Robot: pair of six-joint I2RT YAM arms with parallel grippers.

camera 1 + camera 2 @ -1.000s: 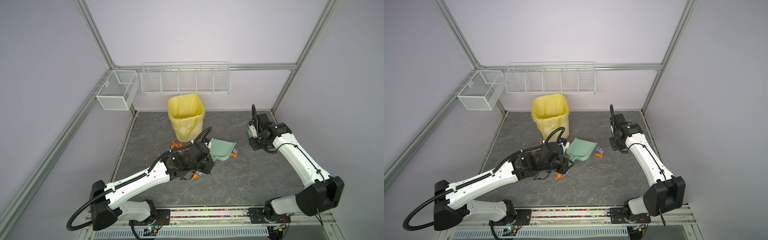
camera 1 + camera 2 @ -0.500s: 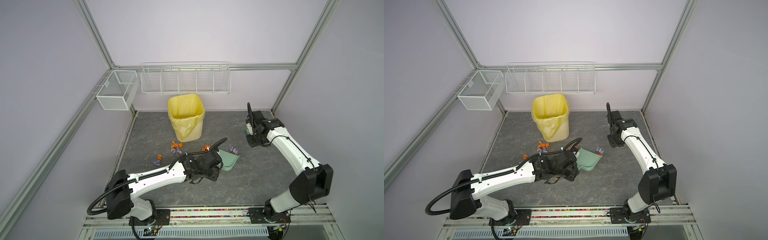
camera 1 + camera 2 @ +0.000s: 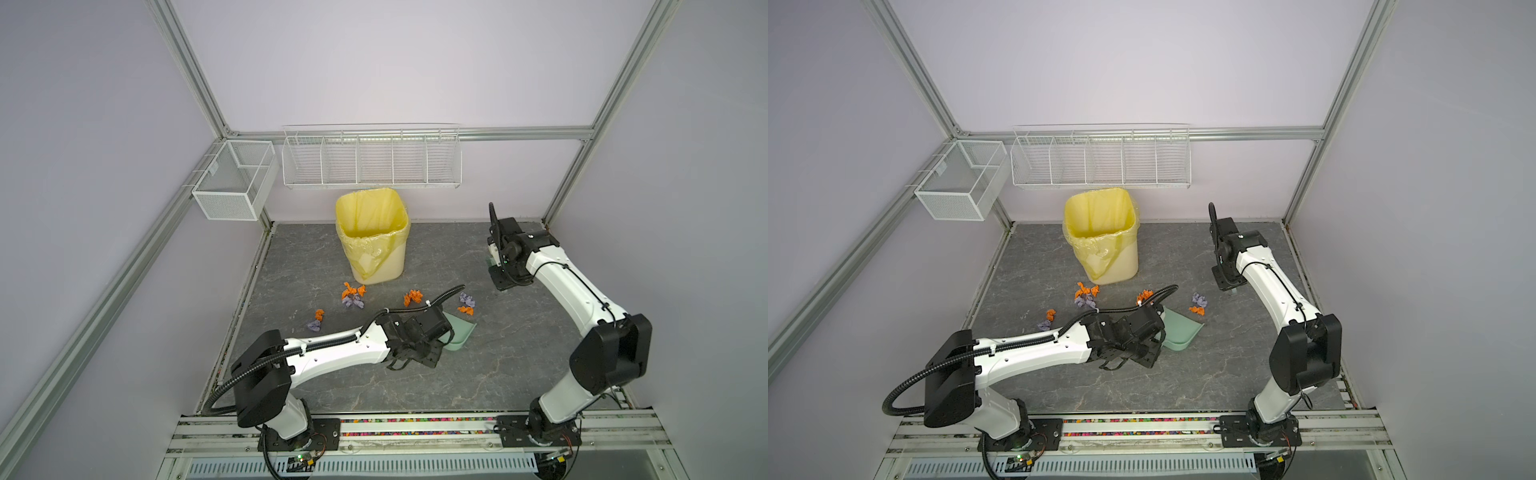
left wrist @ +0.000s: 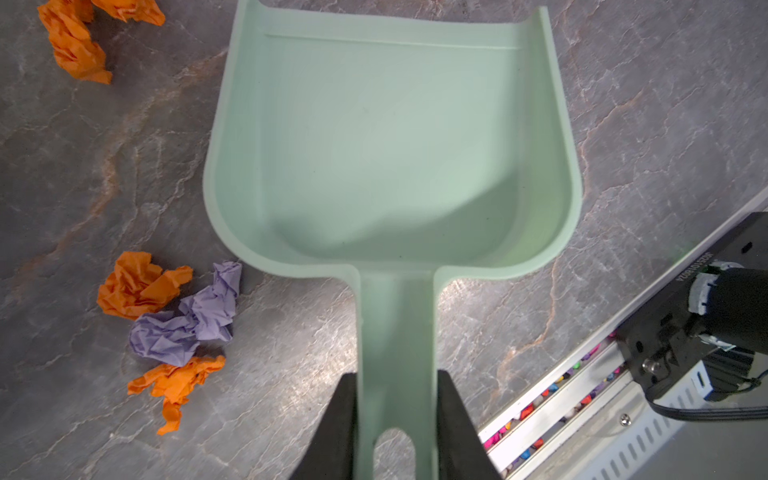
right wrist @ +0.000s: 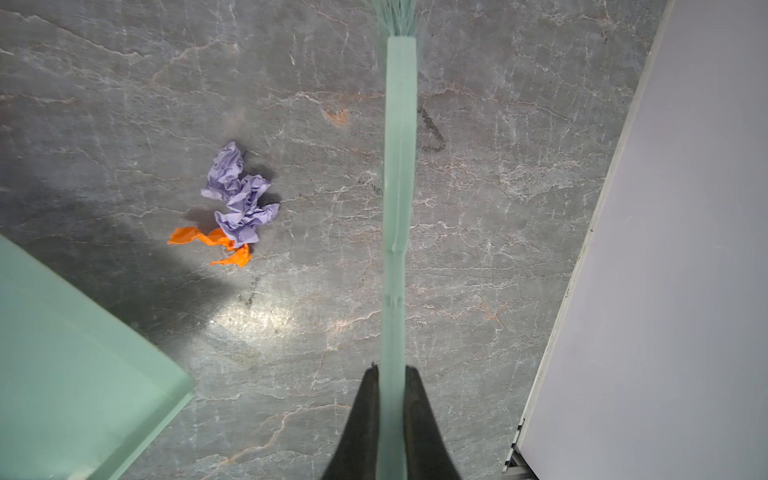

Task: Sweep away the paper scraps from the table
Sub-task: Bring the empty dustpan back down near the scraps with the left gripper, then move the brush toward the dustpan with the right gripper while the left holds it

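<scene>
Left claw [image 4: 397,376] clamping dustpan [image 4: 390,145], paper scraps [image 4: 183,324] beside

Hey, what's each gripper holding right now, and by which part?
The left gripper grips the dustpan by its handle, near the hanging hole. The right gripper pinches the brush by its thin handle, far from the bristles.

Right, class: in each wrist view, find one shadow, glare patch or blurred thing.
Left wrist view: a soft shadow darkens the dustpan near its handle. Right wrist view: a glare patch shines on the table, a dark shadow lies beside the dustpan's corner, and that corner is blurred.
</scene>
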